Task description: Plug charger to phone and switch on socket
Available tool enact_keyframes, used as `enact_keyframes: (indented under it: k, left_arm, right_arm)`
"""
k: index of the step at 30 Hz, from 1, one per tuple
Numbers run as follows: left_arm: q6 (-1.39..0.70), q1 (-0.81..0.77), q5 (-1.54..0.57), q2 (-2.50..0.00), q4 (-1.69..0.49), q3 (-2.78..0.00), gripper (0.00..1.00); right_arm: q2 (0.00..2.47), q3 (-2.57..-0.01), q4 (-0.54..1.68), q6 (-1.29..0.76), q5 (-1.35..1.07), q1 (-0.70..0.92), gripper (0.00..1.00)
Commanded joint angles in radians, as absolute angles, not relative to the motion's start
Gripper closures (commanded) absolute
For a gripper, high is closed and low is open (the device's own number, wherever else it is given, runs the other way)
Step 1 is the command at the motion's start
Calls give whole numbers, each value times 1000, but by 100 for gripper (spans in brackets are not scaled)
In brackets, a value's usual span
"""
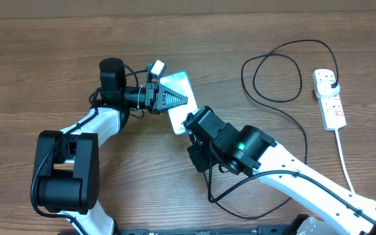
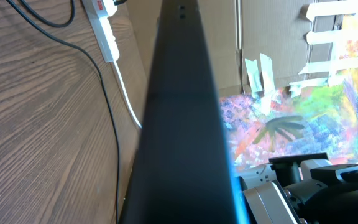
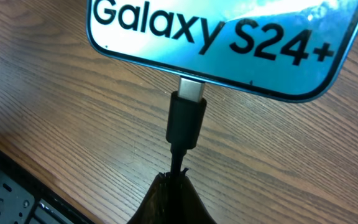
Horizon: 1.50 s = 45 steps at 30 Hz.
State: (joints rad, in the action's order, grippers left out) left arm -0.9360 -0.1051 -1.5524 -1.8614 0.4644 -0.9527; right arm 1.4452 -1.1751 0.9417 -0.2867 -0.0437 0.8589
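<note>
The left claw (image 1: 175, 99) is gripping the phone (image 1: 180, 83) above the bench (image 1: 44, 52). The right claw (image 3: 173, 190) is pinching the charger (image 3: 187, 121) just below the phone, with the tip entering the port and metal showing. The socket (image 1: 331, 108), well right of the phone, is probably awaiting its switch.

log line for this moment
left fingers: clamped on phone | right fingers: pinching charger, tip at phone port, metal showing | socket: plug in, state unreadable
</note>
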Motion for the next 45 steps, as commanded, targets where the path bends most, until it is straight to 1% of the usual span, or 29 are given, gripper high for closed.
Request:
enact_keyframes:
  k: [1,20,33,45]
  left_arm:
    - [-938,-112,-1583,-1864,468,-977,96]
    - [-922,-112,-1583,-1864,468,-977,96]
    - [-768,-112,-1583,-1864,468,-977,96]
    - [-693,-112,-1583,-1864,468,-977,96]
  right_arm:
    - [1450,-1197,911,-257,-20,857,96]
    - [1477,-1197,929,-257,-46,857,96]
    - [1487,-1197,929,-252,-42,857,96]
    - [1487,-1197,929,-222,-38,857,96]
